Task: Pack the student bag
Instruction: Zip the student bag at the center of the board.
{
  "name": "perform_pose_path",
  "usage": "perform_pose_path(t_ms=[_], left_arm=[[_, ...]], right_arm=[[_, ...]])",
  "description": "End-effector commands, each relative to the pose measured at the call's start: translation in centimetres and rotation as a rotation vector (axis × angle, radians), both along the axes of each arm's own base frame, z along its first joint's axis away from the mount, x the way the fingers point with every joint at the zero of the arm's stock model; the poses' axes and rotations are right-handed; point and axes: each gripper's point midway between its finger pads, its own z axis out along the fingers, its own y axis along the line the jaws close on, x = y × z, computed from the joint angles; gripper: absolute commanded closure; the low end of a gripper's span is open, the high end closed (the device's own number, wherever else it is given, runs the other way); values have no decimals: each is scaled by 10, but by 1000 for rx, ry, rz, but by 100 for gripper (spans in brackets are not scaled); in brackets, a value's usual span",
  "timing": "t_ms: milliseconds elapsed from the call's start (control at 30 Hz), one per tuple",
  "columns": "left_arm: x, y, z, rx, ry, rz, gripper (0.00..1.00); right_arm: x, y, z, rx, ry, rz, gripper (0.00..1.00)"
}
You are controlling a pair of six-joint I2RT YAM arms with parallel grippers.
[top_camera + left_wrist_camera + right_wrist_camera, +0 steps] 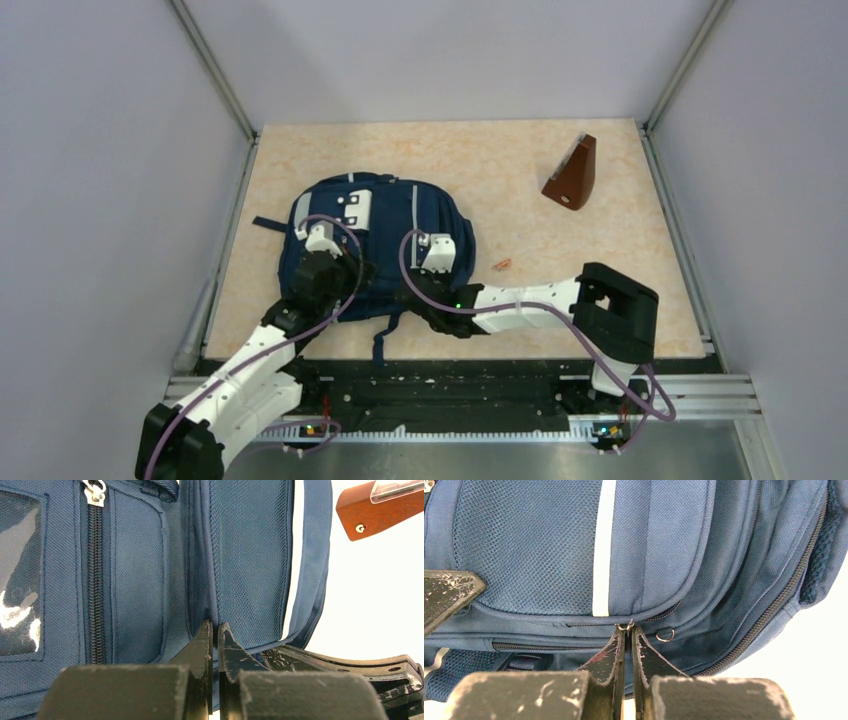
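Both clenched: right fingers [649, 655] on zipper pull [625, 626], left fingers [200, 645] pinching student bag [385, 215]; drag your zip along its track.

Navy white-striped student bag [395, 215], reddish-brown wedge [573, 177]

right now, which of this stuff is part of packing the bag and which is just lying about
In the job:
- student bag
- zip pull, held by the right pincer
- left pincer, shut on the bag's fabric

Just lying about:
- brown wooden wedge, far right of the table
- small orange scrap, beside the bag
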Motion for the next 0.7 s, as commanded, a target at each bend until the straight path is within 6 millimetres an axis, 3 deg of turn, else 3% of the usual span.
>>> perform_pose_path(t_ms=[0, 367, 667], left_arm=[[11, 6, 28, -10, -102, 38, 100], [9, 13, 27, 11, -96, 61, 100], [6, 22, 26, 41, -88, 87, 100]], right_arm=[[4, -19, 17, -43, -43, -16, 100], [0, -38, 9, -84, -12, 63, 100], [13, -46, 11, -75, 30, 157, 100]])
